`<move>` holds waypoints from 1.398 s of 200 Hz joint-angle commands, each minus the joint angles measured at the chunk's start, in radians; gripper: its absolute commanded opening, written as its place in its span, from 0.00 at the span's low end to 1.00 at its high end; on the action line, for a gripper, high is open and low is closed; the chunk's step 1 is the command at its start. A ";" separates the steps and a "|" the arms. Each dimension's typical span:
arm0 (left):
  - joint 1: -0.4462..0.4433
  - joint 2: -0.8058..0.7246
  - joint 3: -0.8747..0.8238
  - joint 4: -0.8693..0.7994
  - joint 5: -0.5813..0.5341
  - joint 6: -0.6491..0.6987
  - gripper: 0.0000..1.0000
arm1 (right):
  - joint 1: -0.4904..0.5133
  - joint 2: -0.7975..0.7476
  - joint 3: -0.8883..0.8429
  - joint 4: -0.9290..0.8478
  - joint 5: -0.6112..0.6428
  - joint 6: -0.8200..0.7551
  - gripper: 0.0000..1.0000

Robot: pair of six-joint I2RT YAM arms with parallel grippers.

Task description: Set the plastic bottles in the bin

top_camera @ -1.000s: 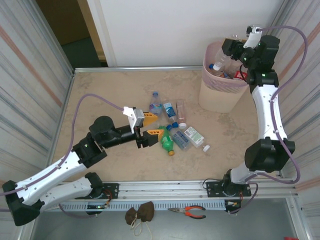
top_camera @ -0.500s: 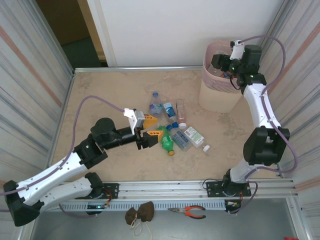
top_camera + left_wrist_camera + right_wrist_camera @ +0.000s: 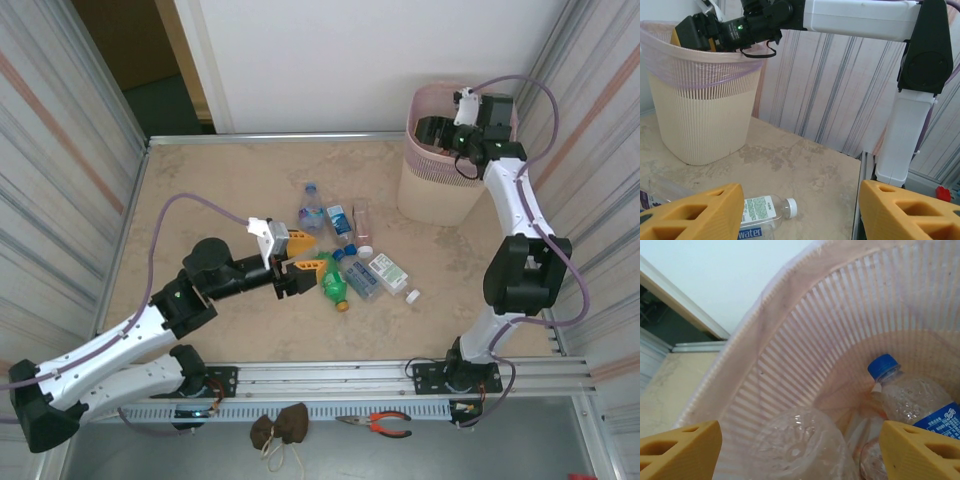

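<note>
Right claw (image 3: 432, 131) hangs over bin (image 3: 430, 195) mouth, jaws wide apart, empty; bottles (image 3: 920, 410) lie inside, below it. Left claw (image 3: 305, 254) high over surface (image 3: 220, 190), jaws apart, nothing gripped, beside loose bottles (image 3: 362, 265); green bottle (image 3: 333, 283) nearest.

Beige table (image 3: 200, 180) carries the bin (image 3: 430, 195), clustered bottles (image 3: 333, 283) — perhaps a loose cap (image 3: 412, 296).

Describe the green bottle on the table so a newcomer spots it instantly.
From the pink bin at the table's far right, look to the cluster of bottles lying mid-table. At its near-left edge, by the left gripper, lies the green bottle: the only green one among clear neighbours.
</note>
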 commanded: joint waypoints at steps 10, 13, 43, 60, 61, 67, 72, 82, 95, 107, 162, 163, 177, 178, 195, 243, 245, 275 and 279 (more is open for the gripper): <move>0.003 -0.022 -0.009 0.025 -0.022 -0.001 0.63 | -0.019 -0.062 0.080 -0.041 -0.038 0.029 0.83; 0.002 -0.022 -0.009 0.025 -0.022 -0.001 0.63 | -0.020 -0.065 0.083 -0.041 -0.039 0.029 0.84; 0.003 -0.021 -0.010 0.021 -0.024 0.000 0.63 | -0.023 -0.059 0.117 -0.046 -0.042 0.033 0.82; 0.002 -0.025 -0.011 0.016 -0.024 -0.001 0.63 | -0.021 -0.038 0.143 -0.056 -0.040 0.034 0.75; 0.002 -0.025 -0.012 0.016 -0.024 -0.001 0.63 | -0.022 -0.035 0.146 -0.058 -0.040 0.035 0.75; 0.002 -0.027 -0.011 0.013 -0.025 0.000 0.63 | -0.020 -0.024 0.160 -0.066 -0.038 0.034 0.70; 0.002 -0.029 -0.010 0.010 -0.025 0.000 0.63 | -0.019 -0.014 0.172 -0.074 -0.037 0.034 0.67; 0.002 -0.033 -0.012 0.006 -0.028 0.001 0.63 | -0.016 0.002 0.195 -0.090 -0.033 0.032 0.62; 0.002 -0.037 -0.014 0.001 -0.034 0.002 0.63 | -0.011 0.033 0.231 -0.127 -0.031 0.023 0.55; 0.002 -0.041 -0.015 -0.003 -0.043 0.003 0.63 | -0.003 0.058 0.279 -0.170 -0.028 0.010 0.50; 0.002 -0.037 -0.020 -0.013 -0.058 0.002 0.63 | 0.032 0.201 0.486 -0.537 0.078 -0.068 0.34; 0.002 -0.037 -0.019 -0.013 -0.058 0.002 0.63 | 0.033 0.204 0.489 -0.544 0.079 -0.069 0.34; 0.002 -0.033 -0.018 -0.016 -0.058 0.003 0.63 | 0.045 0.239 0.519 -0.618 0.082 -0.089 0.33; 0.002 -0.032 -0.017 -0.016 -0.057 0.003 0.63 | 0.046 0.242 0.521 -0.620 0.082 -0.091 0.33; 0.002 -0.029 -0.013 -0.021 -0.058 0.003 0.63 | 0.059 0.270 0.522 -0.674 0.086 -0.105 0.32; 0.002 -0.024 -0.010 -0.027 -0.061 -0.001 0.63 | 0.066 0.356 0.520 -0.767 0.136 -0.119 0.31; 0.003 -0.023 -0.010 -0.027 -0.063 0.000 0.63 | 0.066 0.358 0.520 -0.770 0.140 -0.119 0.31; 0.002 -0.017 -0.007 -0.039 -0.079 -0.001 0.62 | 0.063 0.363 0.534 -0.773 0.163 -0.108 0.31; 0.003 -0.015 -0.005 -0.042 -0.084 -0.001 0.62 | 0.061 0.361 0.539 -0.773 0.164 -0.106 0.31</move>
